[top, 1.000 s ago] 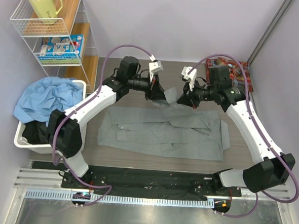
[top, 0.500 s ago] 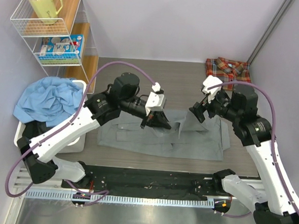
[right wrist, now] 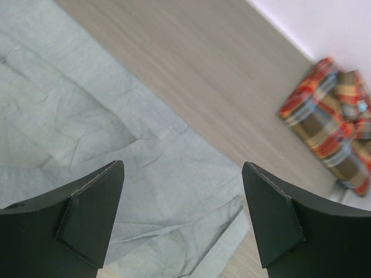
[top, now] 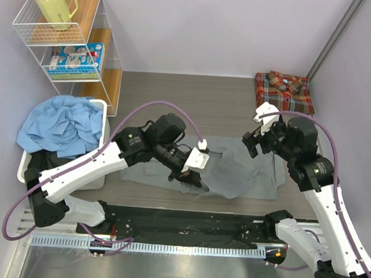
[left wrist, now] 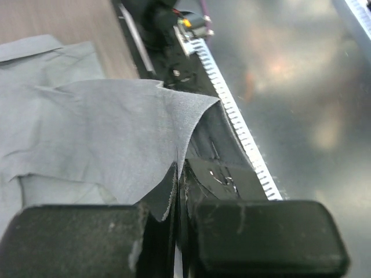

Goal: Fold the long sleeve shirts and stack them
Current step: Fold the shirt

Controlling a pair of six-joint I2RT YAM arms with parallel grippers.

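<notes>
Table: wood-grain, carried both shirts.
Grey shirt: lay spread across the middle, one near corner lifted.
Plaid shirt: sat folded at the far right corner.
Left fingers: pinched the grey shirt's lifted corner.
Right fingers: spread wide above the grey shirt, holding nothing.

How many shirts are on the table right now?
2. The plain grey cloth shirt lies in the middle; the folded red-and-blue plaid shirt sits at the far right corner. The blue cloth in the white bin may hide more.
</notes>
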